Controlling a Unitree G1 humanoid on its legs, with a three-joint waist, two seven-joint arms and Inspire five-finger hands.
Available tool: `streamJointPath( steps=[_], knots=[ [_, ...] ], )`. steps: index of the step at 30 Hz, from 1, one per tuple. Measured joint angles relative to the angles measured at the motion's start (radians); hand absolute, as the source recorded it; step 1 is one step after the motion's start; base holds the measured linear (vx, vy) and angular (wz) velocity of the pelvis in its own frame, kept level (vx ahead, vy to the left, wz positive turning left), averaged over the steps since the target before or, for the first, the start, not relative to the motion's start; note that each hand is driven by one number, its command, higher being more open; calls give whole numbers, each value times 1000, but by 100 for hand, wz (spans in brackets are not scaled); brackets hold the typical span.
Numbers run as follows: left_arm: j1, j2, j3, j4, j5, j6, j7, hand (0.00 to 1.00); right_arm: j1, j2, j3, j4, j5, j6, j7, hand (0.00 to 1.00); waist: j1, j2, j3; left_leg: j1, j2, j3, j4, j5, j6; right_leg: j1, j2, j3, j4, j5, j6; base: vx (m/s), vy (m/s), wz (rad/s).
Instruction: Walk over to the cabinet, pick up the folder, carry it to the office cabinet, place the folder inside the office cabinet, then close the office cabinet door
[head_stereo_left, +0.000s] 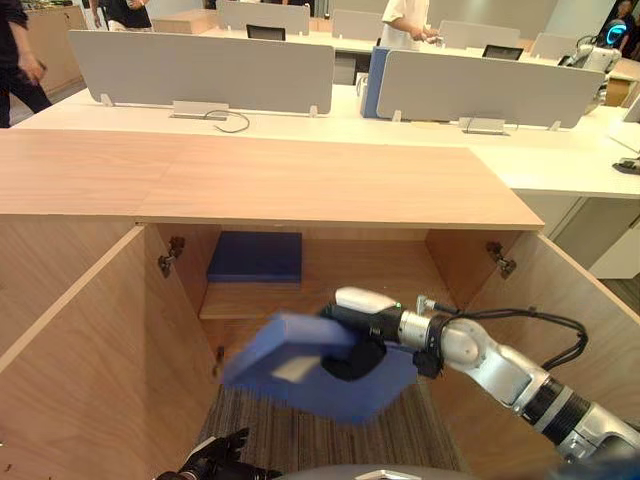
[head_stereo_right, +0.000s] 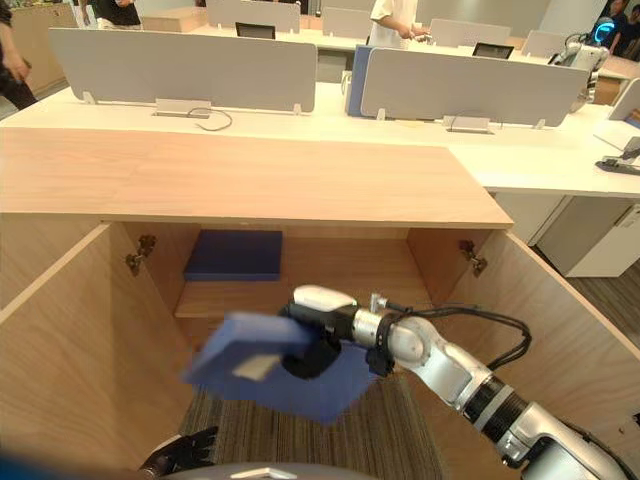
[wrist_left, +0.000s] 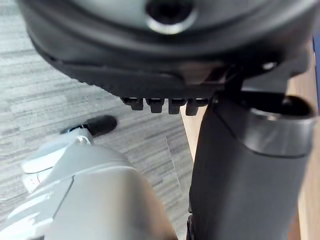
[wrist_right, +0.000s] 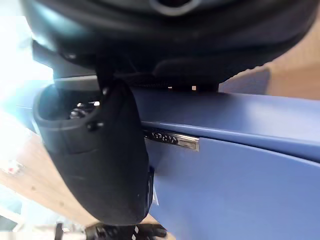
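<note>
Right hand (head_stereo_left: 352, 354) clasps flat, smooth blue folder (head_stereo_left: 300, 396).

We find no text that can be read. The blue folder (head_stereo_left: 300, 385) carries a pale label (head_stereo_left: 292, 369) on its face — smeared, no characters resolved. In the right wrist view a small metal strip (wrist_right: 172, 140) on the folder bears fine marks — too small for us to make out.
</note>
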Motion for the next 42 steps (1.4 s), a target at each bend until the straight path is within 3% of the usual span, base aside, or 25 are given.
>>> streamJointPath(
  steps=[1, 6, 8, 10, 12, 13, 14, 15, 17, 18, 21, 25, 30, 37, 42],
  knots=[
    [-4, -12, 24, 8, 20, 0, 12, 100, 0, 0, 5, 27, -4, 3, 6, 0, 0, 0, 6, 0, 0, 0, 0, 0, 0, 0, 0, 0, 0, 0, 0, 0, 0, 0],
    [-3, -87, 110, 7, 87, -5, 82, 100, -4, 40, -56, 242, -5, 29, -11, 0, 5, 53, 58, -2, -6, 0, 5, -3, 2, -3, -5, 0, 7, -2, 4, 0, 0, 0],
    [-8, -112, 140, 6, 104, -6, 105, 100, -4, 118, -174, 358, -4, 59, -51, 0, 6, 69, 81, -17, -8, 0, 10, -5, 5, -28, -8, 1, 31, -10, 9, 0, 0, 0],
    [-40, -134, 173, 6, 105, -5, 132, 100, -16, 221, -361, 475, 69, 102, -120, 0, 11, 76, 133, -87, -12, -9, 113, -47, 11, -75, -16, 1, 92, -28, 15, -57, 8, 2],
    [-90, -169, 228, 3, 102, -5, 179, 100, -69, 350, -592, 563, 271, 162, -253, 0, 26, 95, 216, -184, -1, -20, 301, -126, 15, -131, -16, 5, 193, -59, 13, -112, 26, -4],
    [-103, -180, 243, 2, 100, -5, 191, 100, -85, 375, -632, 564, 323, 169, -289, 0, 27, 99, 238, -207, 4, -21, 353, -150, 16, -150, -17, 8, 233, -75, 12, -90, 31, -15],
    [-117, -197, 272, -6, 83, -4, 219, 100, -116, 417, -661, 563, 489, 169, -359, 0, 34, 101, 264, -261, 20, -15, 456, -200, 17, -209, -16, 24, 334, -118, 14, -155, 34, -35],
    [-118, -210, 294, -29, 52, 2, 244, 100, -147, 465, -680, 550, 696, 169, -405, 0, 39, 97, 275, -318, 33, -2, 563, -252, 17, -278, -16, 41, 446, -167, 12, -156, 28, -45],
    [-119, -220, 308, -51, 13, 3, 261, 100, -172, 513, -679, 504, 908, 155, -439, 0, 43, 100, 288, -383, 53, 7, 691, -316, 14, -350, -14, 61, 565, -226, 11, -172, 8, -46],
    [-120, -238, 326, -74, -23, 8, 280, 100, -183, 548, -678, 451, 1109, 151, -441, 0, 50, 101, 299, -435, 68, 10, 803, -373, 10, -413, -11, 75, 680, -284, 11, -151, -5, -36],
    [-122, -269, 358, -105, -89, 17, 301, 100, -192, 583, -679, 361, 1296, 111, -449, 0, 60, 98, 310, -526, 77, -2, 972, -455, 11, -505, -20, 82, 859, -377, 12, -100, -8, -8],
    [-126, -297, 413, -170, -130, 17, 297, 100, -280, 577, -685, 344, 1426, 54, -454, 0, 72, 94, 333, -676, 74, -35, 1198, -545, 12, -637, -45, 80, 1088, -478, 33, -48, 15, 8],
    [-141, -318, 413, -232, -157, 15, 281, 100, -380, 550, -747, 351, 1475, 42, -497, 0, 87, 100, 356, -805, 36, -52, 1354, -598, 30, -744, -104, 76, 1247, -550, 58, -55, 71, 18],
    [-156, -318, 398, -239, -187, 25, 288, 100, -634, 466, -869, 561, 1565, 42, -561, 0, 120, 103, 366, -925, -25, -84, 1424, -600, 42, -819, -166, 46, 1320, -583, 71, -28, 45, 27],
    [-116, -305, 362, -146, -169, 116, 323, 100, -798, 353, -999, 674, 1620, 44, -636, 0, 166, 113, 390, -1026, -75, -115, 1491, -600, 44, -883, -220, 14, 1404, -619, 75, -11, 9, 34]
  ],
)
